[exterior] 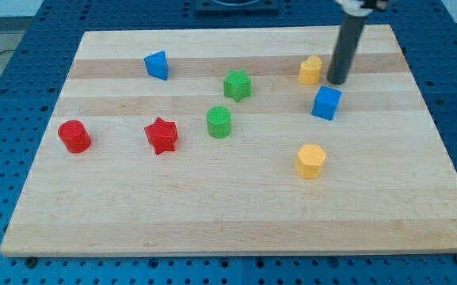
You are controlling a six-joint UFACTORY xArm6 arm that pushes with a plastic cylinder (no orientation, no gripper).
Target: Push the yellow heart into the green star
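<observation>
The yellow heart [310,70] sits near the view's top right of the wooden board. The green star [237,85] lies to its left, about a block's width lower, with a clear gap between them. My tip [337,81] rests on the board just right of the yellow heart, close to it; I cannot tell whether it touches. The dark rod rises from the tip toward the view's top edge.
A blue cube [326,103] sits just below my tip. A green cylinder [218,122] lies below the green star. A yellow hexagon [310,161], a red star [161,134], a red cylinder [74,136] and a blue triangle [157,65] are spread over the board [236,214].
</observation>
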